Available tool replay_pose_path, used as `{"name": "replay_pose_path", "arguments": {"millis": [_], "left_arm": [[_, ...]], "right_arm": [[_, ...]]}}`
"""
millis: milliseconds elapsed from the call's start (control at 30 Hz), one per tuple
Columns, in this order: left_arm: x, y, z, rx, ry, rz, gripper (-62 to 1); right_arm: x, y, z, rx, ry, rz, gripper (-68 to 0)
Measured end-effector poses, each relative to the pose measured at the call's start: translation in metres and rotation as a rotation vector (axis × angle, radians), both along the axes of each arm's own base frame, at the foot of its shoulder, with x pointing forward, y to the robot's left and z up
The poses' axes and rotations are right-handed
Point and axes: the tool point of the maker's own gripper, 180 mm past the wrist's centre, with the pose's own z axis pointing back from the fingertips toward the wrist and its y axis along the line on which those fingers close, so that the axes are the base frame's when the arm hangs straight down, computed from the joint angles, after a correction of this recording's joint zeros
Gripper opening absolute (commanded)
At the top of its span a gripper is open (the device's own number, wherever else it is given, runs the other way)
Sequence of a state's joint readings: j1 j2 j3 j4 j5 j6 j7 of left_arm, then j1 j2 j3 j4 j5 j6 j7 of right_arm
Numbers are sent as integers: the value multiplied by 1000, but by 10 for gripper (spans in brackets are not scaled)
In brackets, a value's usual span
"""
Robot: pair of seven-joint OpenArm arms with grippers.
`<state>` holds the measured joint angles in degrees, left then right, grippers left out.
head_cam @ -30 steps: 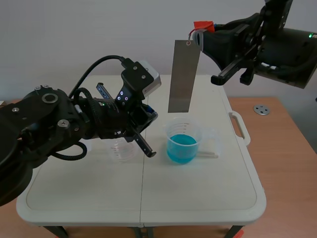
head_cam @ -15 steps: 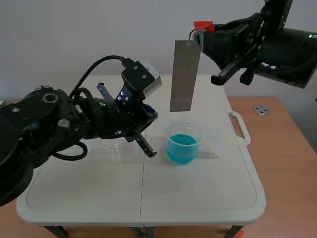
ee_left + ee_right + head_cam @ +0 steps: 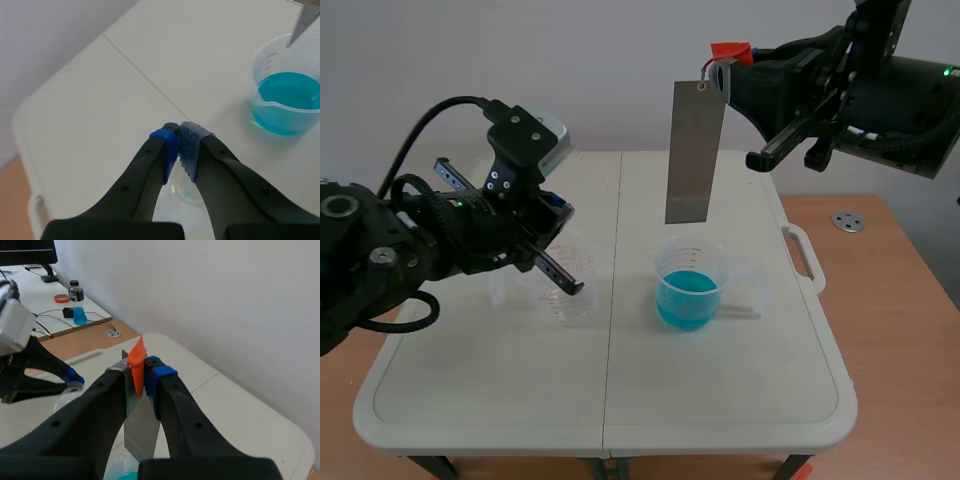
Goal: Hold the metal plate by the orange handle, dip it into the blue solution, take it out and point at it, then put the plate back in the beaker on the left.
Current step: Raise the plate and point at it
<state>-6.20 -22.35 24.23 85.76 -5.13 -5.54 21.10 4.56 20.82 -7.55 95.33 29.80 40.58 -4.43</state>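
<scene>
A grey metal plate (image 3: 695, 152) hangs upright in the air above the beaker of blue solution (image 3: 689, 288). My right gripper (image 3: 722, 60) is shut on the plate's orange handle (image 3: 136, 364), high over the table. In the left wrist view the plate's lower corner (image 3: 302, 22) shows over the blue beaker (image 3: 287, 98). The left gripper (image 3: 570, 287) is shut on nothing and hovers over the empty clear beaker (image 3: 563, 288), left of the blue one. That clear beaker (image 3: 186, 191) lies under the left fingertips (image 3: 192, 142).
The white folding table (image 3: 730, 400) has a handle (image 3: 804, 258) at its right edge. A small metal disc (image 3: 848, 221) lies on the brown desk to the right. Behind, in the right wrist view, a bottle with blue liquid (image 3: 77, 309) stands on another desk.
The left arm has drawn back to the left, away from the plate, and its gripper is now over the empty beaker. The right arm and plate have stayed put.
</scene>
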Motion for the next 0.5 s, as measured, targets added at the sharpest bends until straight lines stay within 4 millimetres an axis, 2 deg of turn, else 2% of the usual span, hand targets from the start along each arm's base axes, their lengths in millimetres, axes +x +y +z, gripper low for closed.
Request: {"name": "replay_pose_path", "arguments": {"millis": [300,500], "left_arm": [[-25,69,22,71,-69,135,-582],[-57,109,26,124,-70,217,-582]], "right_arm": [[0,0,0,0,0,0,-660],[0,0,1,5,0,1,-660]]}}
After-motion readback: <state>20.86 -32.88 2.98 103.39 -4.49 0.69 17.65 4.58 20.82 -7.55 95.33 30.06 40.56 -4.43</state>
